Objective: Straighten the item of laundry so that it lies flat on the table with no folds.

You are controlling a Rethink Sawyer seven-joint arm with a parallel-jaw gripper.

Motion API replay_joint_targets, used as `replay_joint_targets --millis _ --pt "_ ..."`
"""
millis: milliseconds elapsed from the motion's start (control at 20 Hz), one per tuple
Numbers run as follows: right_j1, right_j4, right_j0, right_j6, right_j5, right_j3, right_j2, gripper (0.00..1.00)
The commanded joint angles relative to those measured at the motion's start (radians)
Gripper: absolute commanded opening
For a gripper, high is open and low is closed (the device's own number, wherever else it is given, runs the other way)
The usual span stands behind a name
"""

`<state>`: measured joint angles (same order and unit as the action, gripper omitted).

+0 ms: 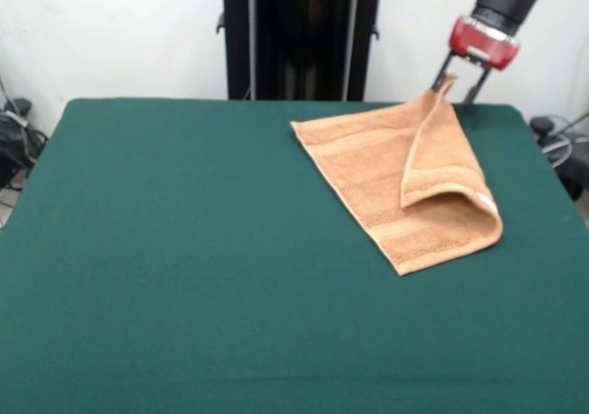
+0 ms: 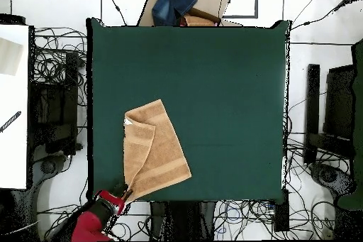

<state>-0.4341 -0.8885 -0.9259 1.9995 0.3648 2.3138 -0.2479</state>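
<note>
The item of laundry [image 1: 386,170], an orange-tan towel, lies at the far right of the green table [image 1: 184,248]. Its right part is folded over onto the rest, with a white label at the fold's near edge. One corner of the towel rises above the table's far edge, right at my gripper [image 1: 457,85]. The red and black gripper hangs over that corner; it is open and not clamped on the cloth. In the overhead view the towel [image 2: 159,154] lies near the table's lower left edge and the gripper [image 2: 122,194] sits at its lowest corner.
The table's edge [image 2: 91,111] runs close beside the towel. Cables and black equipment [image 2: 57,111] lie on the floor around the table. A cardboard box with blue cloth [image 2: 181,5] stands beyond the near side.
</note>
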Motion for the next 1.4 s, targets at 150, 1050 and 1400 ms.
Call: replay_joint_targets --millis 150,1050,1400 --pt "-0.058 -0.129 -0.054 0.135 -0.186 -0.107 0.000 1.00" --pt "-0.179 0.081 -0.070 0.167 -0.731 -0.256 -0.392 1.00" --pt "-0.199 0.193 0.019 0.084 -0.639 -0.253 -0.356 1.00"
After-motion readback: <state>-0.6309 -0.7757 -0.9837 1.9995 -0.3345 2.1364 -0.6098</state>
